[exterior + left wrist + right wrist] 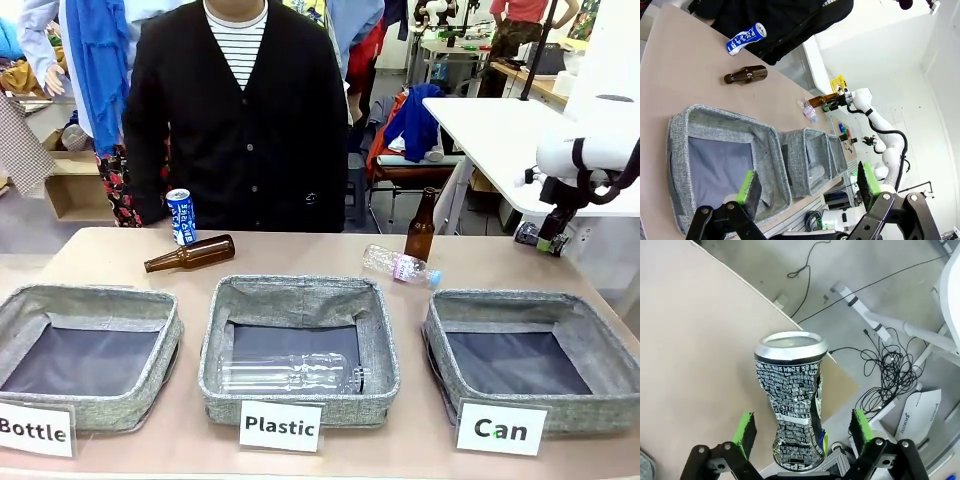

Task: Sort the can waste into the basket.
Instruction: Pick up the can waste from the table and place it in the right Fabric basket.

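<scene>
The worry from where I stand is the silver can [792,400]. It sits at the two o'clock corner of the table [300,260], right by the edge, and its middle is crushed into a narrow waist. The right gripper [802,422] has its jaws part open around that waist, with a gap between the metal and the green pads [746,430] on both sides, so nothing is held yet. If the pads meet the dented wall unevenly, I reckon the can could twist, buckle further or squirt out. From that corner it would go over the edge among the cables [890,375] on the floor. A weak grip could also drop it short of the "Can" basket [520,302], near it at about four o'clock. The blue can [181,216] stands upright far off at ten o'clock, close to the person. Reaching it from the right means passing the upright brown bottle [421,228], which is easy to topple. The right wrist view gives the dent and the gaps at the pads, while the front view gives the basket, the blue can and the bottle between. The left wrist view gives the left gripper [807,185], jaws wide apart and empty, over the eight o'clock end.
</scene>
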